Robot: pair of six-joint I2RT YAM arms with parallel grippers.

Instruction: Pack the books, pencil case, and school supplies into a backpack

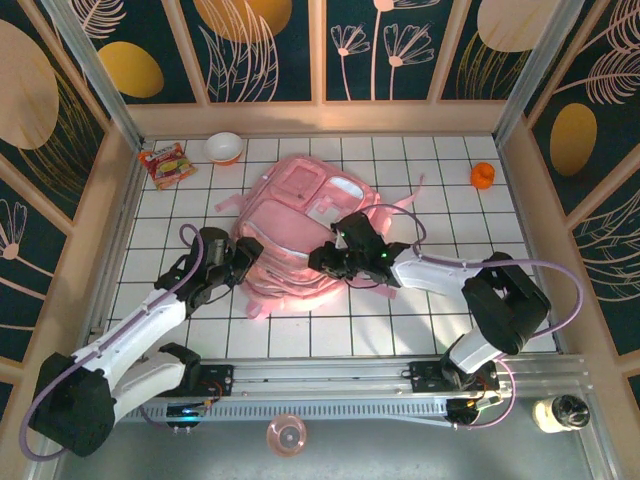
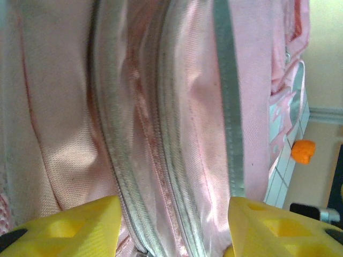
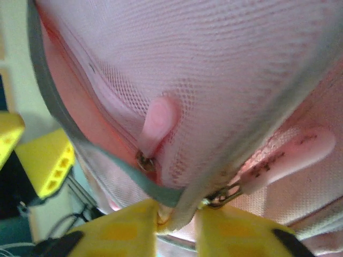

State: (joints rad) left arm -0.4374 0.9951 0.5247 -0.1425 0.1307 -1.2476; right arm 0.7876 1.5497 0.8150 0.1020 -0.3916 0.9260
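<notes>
Pink backpack (image 1: 300, 215) lay flat in the middle of the white gridded bench (image 1: 450, 215), straps splayed. Left pincer (image 1: 238, 262) was at the pack's left flank, jaws standing apart; in the wrist view a zip seam (image 2: 161, 160) ran between them, and I could not tell if they touched it. Right pincer (image 3: 177, 214) was at the near right side, clamped on the pack's grey-bound edge (image 3: 177, 195) beside two pink zip pulls (image 3: 158, 120). Snack packet (image 1: 164, 163) and bowl (image 1: 224, 147) lay far left, and a small orange object (image 1: 483, 176) far right.
</notes>
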